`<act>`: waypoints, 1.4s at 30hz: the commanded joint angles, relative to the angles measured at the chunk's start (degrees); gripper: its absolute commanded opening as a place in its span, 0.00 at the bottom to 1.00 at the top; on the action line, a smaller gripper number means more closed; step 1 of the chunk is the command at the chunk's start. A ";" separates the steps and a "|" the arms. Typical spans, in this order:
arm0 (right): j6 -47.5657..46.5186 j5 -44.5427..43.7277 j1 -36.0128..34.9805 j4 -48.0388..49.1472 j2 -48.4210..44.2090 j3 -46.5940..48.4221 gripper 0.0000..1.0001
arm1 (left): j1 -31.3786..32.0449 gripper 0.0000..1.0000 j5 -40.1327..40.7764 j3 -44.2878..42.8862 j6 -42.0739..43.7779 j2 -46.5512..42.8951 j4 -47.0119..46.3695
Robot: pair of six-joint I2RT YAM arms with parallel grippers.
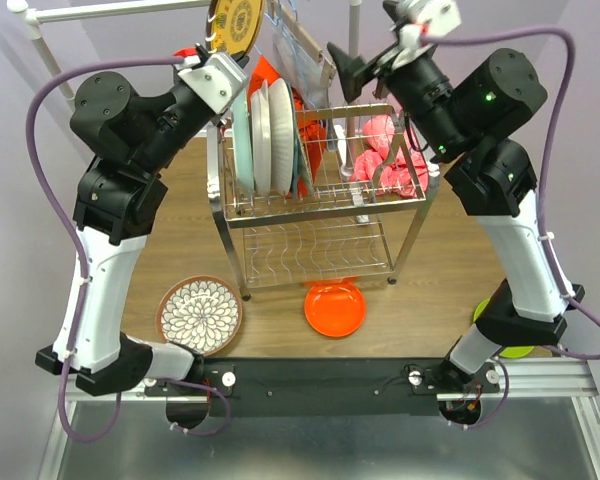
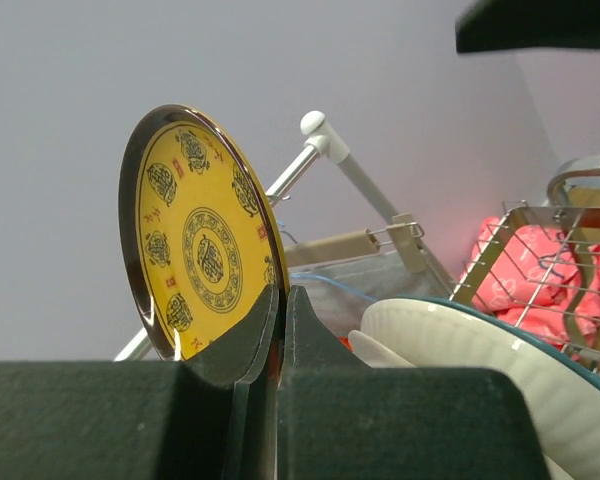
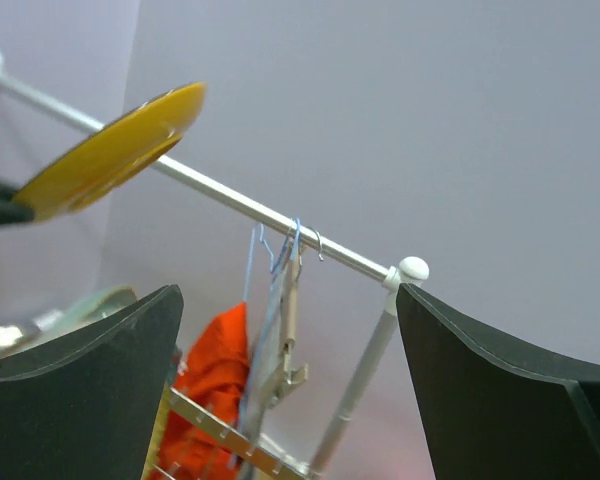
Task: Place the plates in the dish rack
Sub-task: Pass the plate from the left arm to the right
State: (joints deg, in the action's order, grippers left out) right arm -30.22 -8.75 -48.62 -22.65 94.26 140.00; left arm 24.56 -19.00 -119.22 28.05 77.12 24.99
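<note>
- From above, we see the left gripper (image 1: 216, 48) up high at the back. It is shut tight on the edge of the small yellow plate (image 1: 235, 24), above the left end of the dish rack (image 1: 320, 205).
- The left wrist view shows us the plate's face, as does the top view. The plate stands on its edge, with its lower rim pinched between two dark fingers (image 2: 255, 345). It has dark round patterns and small red signs near the rim. They are too small for us to read.
- Only the top view shows the table (image 1: 430, 280). A brown-and-white flower plate (image 1: 200, 313) lies flat at the front left. An orange plate (image 1: 335, 308) lies flat just in front of the rack. A lime green plate (image 1: 515, 345) peeks out by the right arm's base.
- The top view also shows the standing plates (image 1: 265, 135), mint, white and teal, in the rack's top shelf at its left end. The left wrist view shows only a white rim with a teal edge behind it.
- The right gripper (image 1: 352, 68) is wide open and holds nothing, up high over the back of the rack.
- Its own view looks up between its spread fingers at a white rail (image 3: 230, 200), some hangers (image 3: 280, 300) and a red cloth (image 3: 215, 380).
- A pink cloth (image 1: 390, 155) sits in the rack.
</note>
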 commanded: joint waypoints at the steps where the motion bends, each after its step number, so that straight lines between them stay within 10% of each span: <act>1: 25.24 2.75 2.12 4.90 1.63 3.08 0.95 | 2.86 0.00 8.63 1.44 8.06 -2.50 -2.14; 13: 53.14 14.64 3.27 9.47 8.92 7.04 0.85 | 12.79 0.00 23.57 9.35 16.94 -6.28 -6.88; 34: 59.56 14.47 3.80 9.65 11.21 5.63 0.81 | 25.36 0.00 38.78 9.71 29.69 -1.89 -6.98; 42: 62.91 13.50 4.67 9.56 11.83 5.02 0.63 | 28.70 0.00 42.38 10.23 32.32 -1.45 -7.68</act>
State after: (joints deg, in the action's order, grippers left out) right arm 29.67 4.80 -44.49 -14.17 105.14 145.49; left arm 51.55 19.22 -108.95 57.25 75.99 19.38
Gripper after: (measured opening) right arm 0.675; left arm 0.096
